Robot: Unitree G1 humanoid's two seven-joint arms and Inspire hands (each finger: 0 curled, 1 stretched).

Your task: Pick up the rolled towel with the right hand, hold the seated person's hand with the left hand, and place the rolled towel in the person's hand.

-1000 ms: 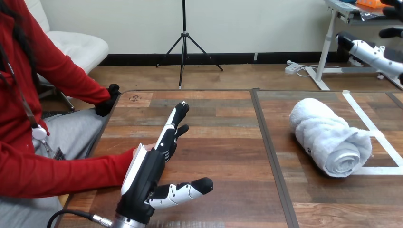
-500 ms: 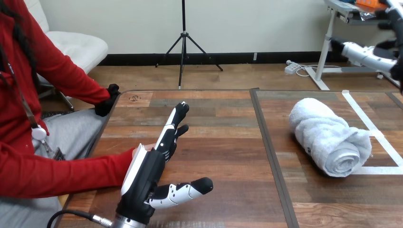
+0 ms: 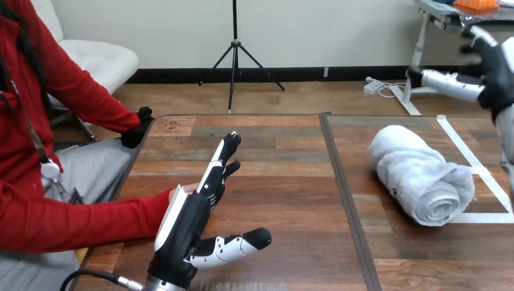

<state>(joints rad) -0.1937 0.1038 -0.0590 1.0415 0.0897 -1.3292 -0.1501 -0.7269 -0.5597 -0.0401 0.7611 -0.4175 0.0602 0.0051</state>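
**Q:** Nearest item first: the left hand?

**A:** Left hand (image 3: 185, 227) is at the near left of the table (image 3: 285, 182), set on edge with its white back toward the person. Fingers straight and pointing away across the wood, thumb stuck out to the right well above the surface. Nothing gripped.

**Q:** Contact with the person?

**A:** The person's nearer hand (image 3: 189, 188) lies right behind that palm, with the red sleeve running up to it. Only a sliver of it is visible. No robot finger or thumb curls round it. Touching or just beside: cannot tell.

**Q:** Location of the task object?

**A:** Rolled towel (image 3: 421, 176), white, lies on the right half of the table, past the dark seam (image 3: 339, 182). Its spiral end faces the near right. It sits inside a corner of white tape (image 3: 463, 147), with its near end at the tape line. Well apart from both robot hands.

**Q:** Further back?

**A:** The person's farther hand (image 3: 139, 128) sits at the table's left edge near the far corner.

**Q:** Right hand?

**A:** Right hand (image 3: 494, 70) is raised at the upper right, up off the table and beyond the towel. Fingers loosely spread, one reaching left. Empty, somewhat blurred.
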